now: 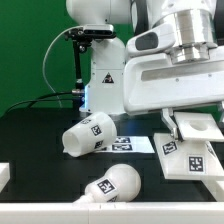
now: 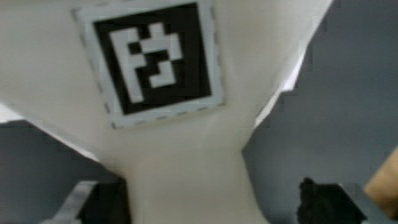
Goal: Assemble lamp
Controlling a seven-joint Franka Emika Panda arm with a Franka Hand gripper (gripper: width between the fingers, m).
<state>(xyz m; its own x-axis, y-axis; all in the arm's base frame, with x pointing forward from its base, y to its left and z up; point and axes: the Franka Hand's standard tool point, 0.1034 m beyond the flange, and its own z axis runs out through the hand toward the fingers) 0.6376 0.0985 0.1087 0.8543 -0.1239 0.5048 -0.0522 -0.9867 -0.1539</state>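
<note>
Lamp base [image 2: 178, 160] is held over the desk [image 1: 40, 125] in the hand [image 2: 214, 200], whose fingers [image 2: 329, 200] are closed on its narrow part, so an off-centre grip could let it tip, or a shallow pinch slip on moving.

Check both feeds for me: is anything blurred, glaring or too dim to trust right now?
Wrist view: soft focus throughout, the black-and-white square tag on the matte white plastic lamp part smeared at its edges, dark fingertips murky. Exterior view: sharper; the tapered white plastic shade stands out on the black table.
</note>
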